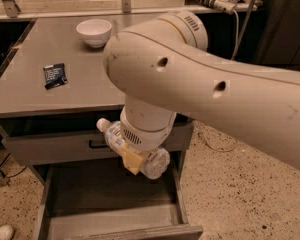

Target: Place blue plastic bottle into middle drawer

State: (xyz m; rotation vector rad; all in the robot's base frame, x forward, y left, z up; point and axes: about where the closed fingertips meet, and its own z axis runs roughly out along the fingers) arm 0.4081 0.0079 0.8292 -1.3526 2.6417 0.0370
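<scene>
Gripper: the gripper (pixel 134 158) is hanging under the cream arm, its yellowish fingers (pixel 131 162) clamping the bottle's middle.
Bottle: the blue plastic bottle (pixel 156 164) is lying sideways in that grip, with its white cap pointing up-left.
Drawer: the middle drawer (pixel 90 200) is standing open directly below the gripper.
Behind: a drawer front (pixel 50 148) with a black handle.
Far up-left: a white bowl (pixel 94 32) and a black packet (pixel 55 76) are resting on the cabinet top (pixel 80 91).
</scene>
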